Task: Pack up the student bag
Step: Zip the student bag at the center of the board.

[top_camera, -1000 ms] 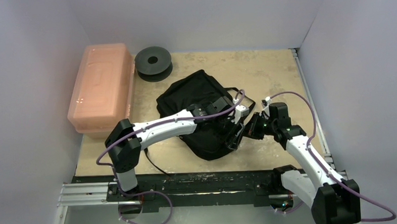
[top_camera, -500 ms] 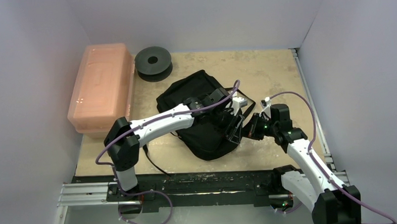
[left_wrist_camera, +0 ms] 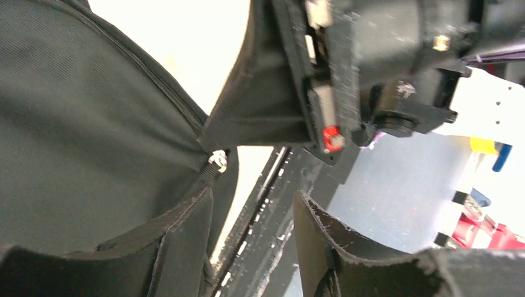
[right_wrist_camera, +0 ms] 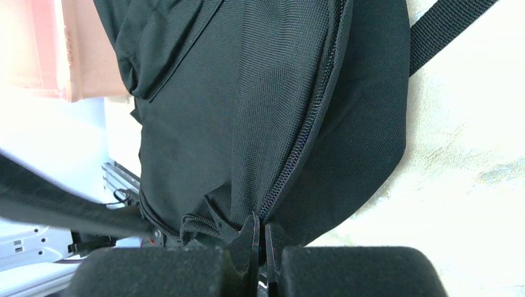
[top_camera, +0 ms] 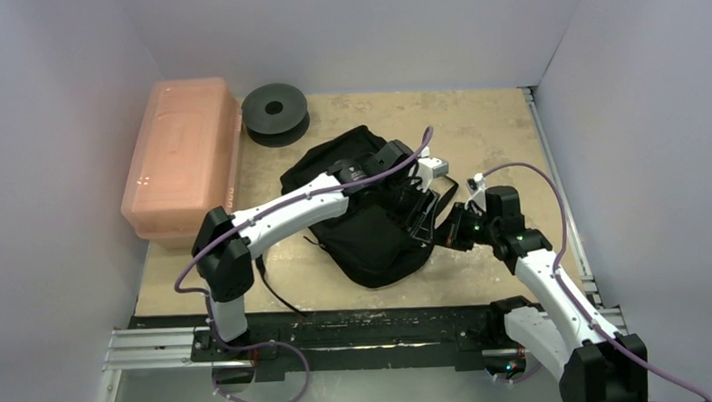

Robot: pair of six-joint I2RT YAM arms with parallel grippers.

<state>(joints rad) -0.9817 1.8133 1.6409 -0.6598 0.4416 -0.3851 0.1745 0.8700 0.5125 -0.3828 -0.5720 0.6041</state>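
Student bag [top_camera: 373, 250]: seemingly just one

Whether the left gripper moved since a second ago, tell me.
Yes. The left gripper moved away from the base rail, toward the far wall.

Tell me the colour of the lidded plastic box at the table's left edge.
Translucent pink; the box shows best in the top external view.

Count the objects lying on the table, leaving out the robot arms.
3: pink box at far left, black spool beside it at the back, black backpack in the middle. Others may be hidden beneath it.
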